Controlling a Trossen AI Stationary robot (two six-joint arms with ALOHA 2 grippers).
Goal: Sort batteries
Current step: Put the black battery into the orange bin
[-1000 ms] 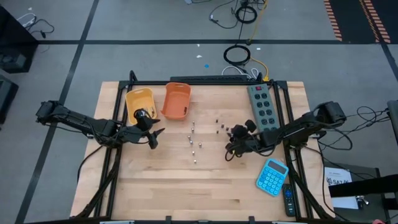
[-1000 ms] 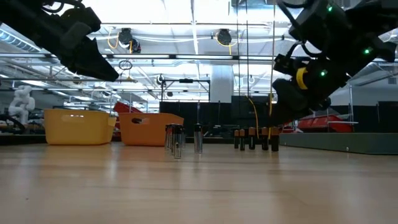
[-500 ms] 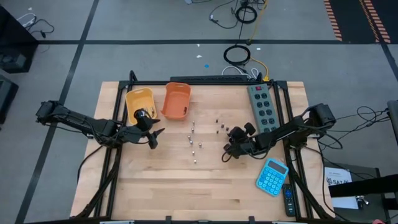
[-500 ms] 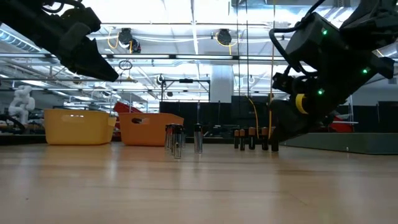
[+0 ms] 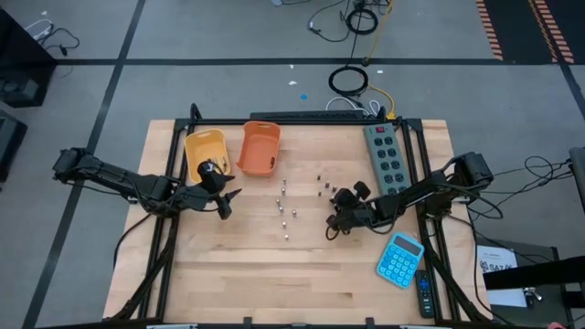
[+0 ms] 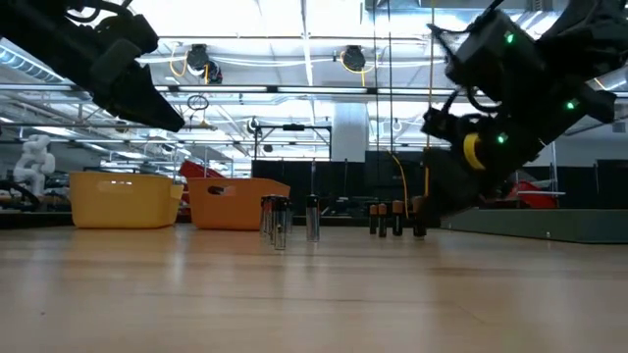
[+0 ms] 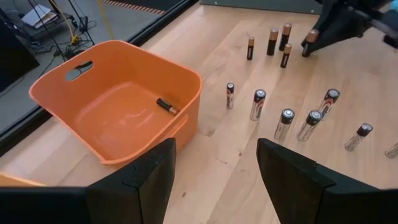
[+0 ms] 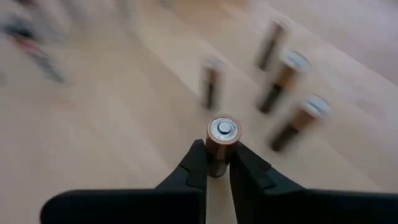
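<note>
Several dark batteries (image 7: 273, 41) stand upright on the table right of the middle, and several silvery ones (image 7: 285, 123) stand nearer the centre. One battery (image 7: 166, 106) lies in the orange bin (image 5: 260, 146), which stands beside a yellow bin (image 5: 205, 148) at the far left. My right gripper (image 5: 331, 228) is shut on a copper-topped dark battery (image 8: 223, 130) at the near edge of the dark group. My left gripper (image 5: 227, 203) hangs open above the table, near the bins, with nothing between its fingers (image 7: 149, 180). My right gripper pinches the dark battery between its two fingers (image 8: 194, 163), just below its copper-coloured top end (image 8: 222, 144). The fingers slant down at it from the table's right. The battery stands about upright. Whether its foot is on the table I cannot tell.
A grey power strip (image 5: 385, 157) lies along the far right of the table. A blue calculator (image 5: 399, 259) and a dark remote (image 5: 425, 294) lie at the near right. Bare wood stretches along the near side.
My right gripper has sunk a little and crept toward the table's left, and its fingers have shut on one dark battery. In the low view the rightmost dark battery no longer shows apart from the gripper. The other batteries have stayed where they were.
</note>
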